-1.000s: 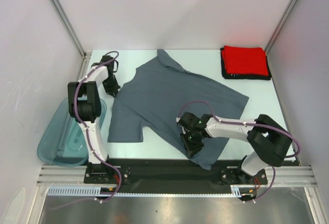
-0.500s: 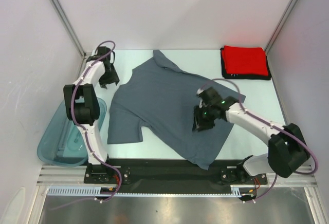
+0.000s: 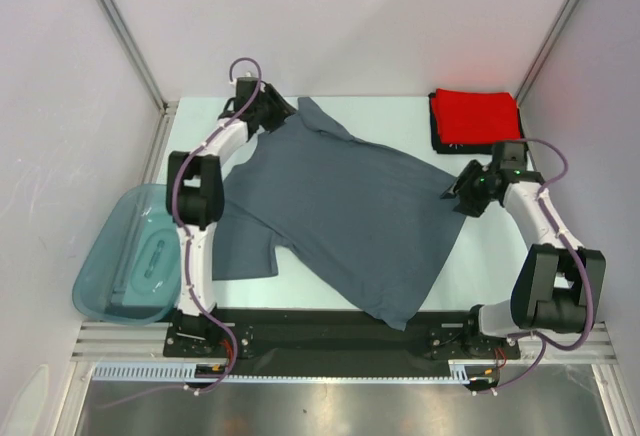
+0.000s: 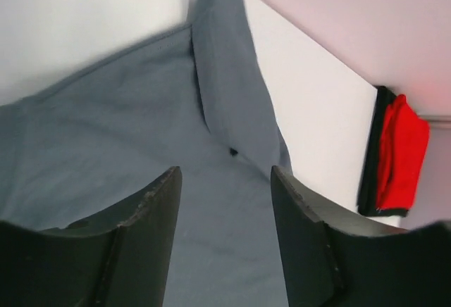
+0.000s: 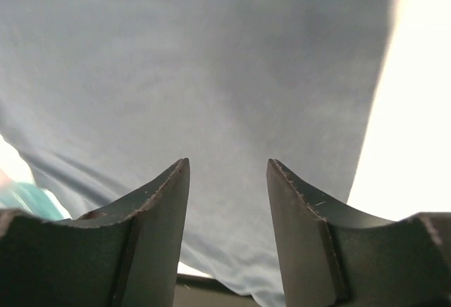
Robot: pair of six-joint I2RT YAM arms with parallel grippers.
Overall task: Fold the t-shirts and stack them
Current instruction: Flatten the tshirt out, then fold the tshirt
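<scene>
Both arms are swinging out from where they stood a second ago: the left end effector (image 3: 268, 112) is now hanging at the far left edge of the slate blue-grey t-shirt (image 3: 340, 206), and the right end effector (image 3: 462, 193) at its right-hand corner. Each is standing with jaws apart and nothing between them, while that shirt is lying spread, unfolded, on the table (image 3: 400, 111); the red t-shirt (image 3: 477, 116) is resting folded on the black t-shirt (image 3: 437, 138) in the far right corner. The first fold appears to be starting, and the next move is calling for both to descend and pinch the cloth edges.
</scene>
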